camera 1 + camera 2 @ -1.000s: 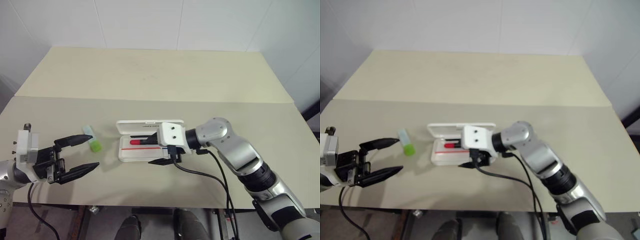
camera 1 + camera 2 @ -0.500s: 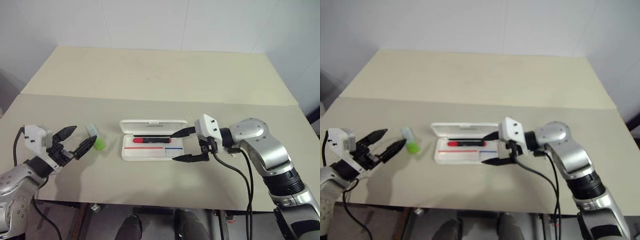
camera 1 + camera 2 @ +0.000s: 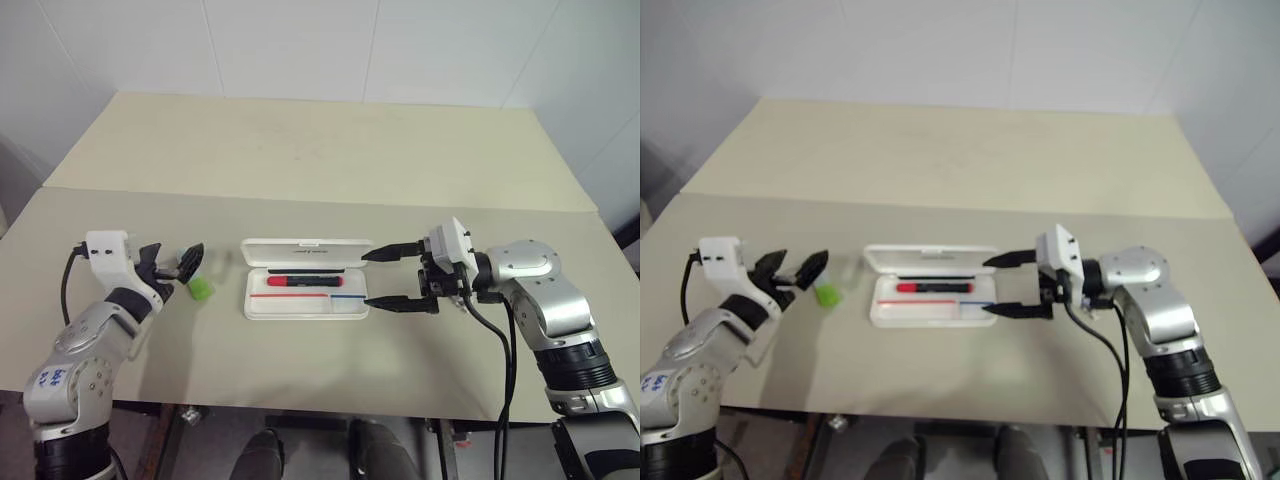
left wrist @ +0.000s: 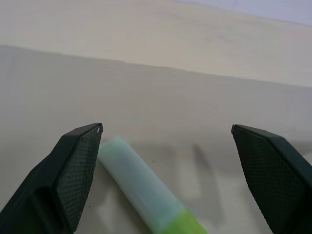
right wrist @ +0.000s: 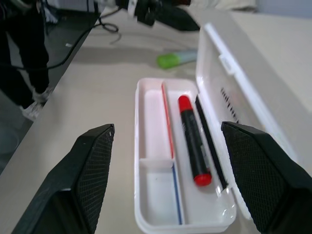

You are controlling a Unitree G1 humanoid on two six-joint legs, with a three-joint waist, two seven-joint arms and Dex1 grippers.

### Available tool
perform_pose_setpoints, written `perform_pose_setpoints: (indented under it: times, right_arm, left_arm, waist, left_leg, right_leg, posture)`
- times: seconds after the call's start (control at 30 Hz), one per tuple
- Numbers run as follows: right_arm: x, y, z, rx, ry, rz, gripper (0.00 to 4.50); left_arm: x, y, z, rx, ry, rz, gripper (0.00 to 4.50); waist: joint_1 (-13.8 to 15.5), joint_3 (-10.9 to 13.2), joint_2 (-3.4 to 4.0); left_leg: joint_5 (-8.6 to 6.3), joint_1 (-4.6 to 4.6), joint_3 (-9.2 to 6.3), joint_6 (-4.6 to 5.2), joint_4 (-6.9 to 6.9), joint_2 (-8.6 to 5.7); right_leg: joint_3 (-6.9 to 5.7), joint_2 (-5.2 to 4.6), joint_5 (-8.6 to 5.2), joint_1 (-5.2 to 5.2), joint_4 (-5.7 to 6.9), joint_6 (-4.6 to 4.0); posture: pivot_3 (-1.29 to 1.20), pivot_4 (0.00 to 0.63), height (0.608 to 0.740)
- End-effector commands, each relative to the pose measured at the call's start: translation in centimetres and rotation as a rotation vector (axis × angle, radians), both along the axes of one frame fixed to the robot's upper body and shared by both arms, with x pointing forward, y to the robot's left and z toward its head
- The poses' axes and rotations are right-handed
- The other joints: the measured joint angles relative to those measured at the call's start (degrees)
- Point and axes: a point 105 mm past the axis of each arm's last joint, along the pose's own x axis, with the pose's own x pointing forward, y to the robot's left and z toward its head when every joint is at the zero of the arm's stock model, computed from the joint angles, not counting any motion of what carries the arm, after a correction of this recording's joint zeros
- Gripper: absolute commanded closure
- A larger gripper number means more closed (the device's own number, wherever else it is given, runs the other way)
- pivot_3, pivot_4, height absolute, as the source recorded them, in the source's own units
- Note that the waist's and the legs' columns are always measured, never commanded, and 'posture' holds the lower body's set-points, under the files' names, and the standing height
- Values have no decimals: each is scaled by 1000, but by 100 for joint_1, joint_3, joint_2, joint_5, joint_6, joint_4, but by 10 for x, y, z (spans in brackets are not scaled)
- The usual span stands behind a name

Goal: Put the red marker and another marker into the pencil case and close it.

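A beige table (image 3: pixel 320 150) seen from above. At its centre lies the pencil case (image 3: pixel 305 292), white hard plastic, lid open and lying back toward twelve o'clock. The red marker (image 3: pixel 298 281) already rests inside it. At nine o'clock from the case, near it on the table, lies the stubby green marker (image 3: pixel 196 280), its bright green end toward six o'clock. The left gripper (image 3: pixel 170 268) has its fingers spread wide, released, on either side of the green marker, holding nothing. The right gripper (image 3: pixel 392 279), also spread and empty, hovers just beside the case at three o'clock. The green marker looks light, rigid and smooth, likely to roll; best pinched across its thick mid-body.
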Motion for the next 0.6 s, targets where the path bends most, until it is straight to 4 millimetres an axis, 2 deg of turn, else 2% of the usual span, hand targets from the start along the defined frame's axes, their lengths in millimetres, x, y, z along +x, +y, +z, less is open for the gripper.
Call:
perform_pose_setpoints:
  times: [0.03, 0.13, 0.33, 0.5, 0.53, 0.6]
  right_arm:
    - [-1, -2, 10, 46, -39, 1, 30]
    - [0, -5, 9, 56, -30, -7, 30]
    - [6, -10, 9, 71, -20, -42, 30]
    - [8, -8, 9, 76, -22, -42, 30]
    - [9, -7, 9, 77, -23, -43, 0]
    - [10, -6, 10, 79, -25, -43, 0]
  left_arm:
    - [3, 1, 0, -6, 26, 44, 0]
    - [6, -9, -8, -26, 89, 34, 0]
    - [6, -16, -19, -66, 210, 65, 0]
    - [6, -12, -34, -89, 312, 96, 0]
    - [6, -12, -35, -132, 306, 93, 373]
    - [5, -13, -35, -147, 320, 86, 838]
  waist:
    - [-1, 0, 0]
    - [7, 0, 0]
    - [7, 0, 0]
    - [-1, 0, 0]
    - [-4, 0, 0]
    - [-1, 0, 0]
  left_leg:
    - [0, -1, 0, 0, 2, 0]
    - [0, -1, 0, -1, 2, -1]
    - [0, -2, -1, -1, 17, -4]
    - [2, -1, -1, -3, 20, -4]
    - [2, -1, -1, -3, 21, -4]
    - [2, 0, 0, -3, 22, -5]
  right_leg:
    - [0, 0, 0, 0, 0, 0]
    - [0, 0, 0, 0, 0, 1]
    - [0, -1, 3, 4, 6, 6]
    - [1, 0, 4, 4, 12, 7]
    - [1, 0, 4, 4, 12, 7]
    - [3, -1, 4, 6, 11, 7]
  posture:
    - [0, 150, 740]
    - [0, 150, 740]
    - [0, 150, 740]
    - [0, 150, 740]
    - [0, 150, 740]
    - [0, 150, 740]
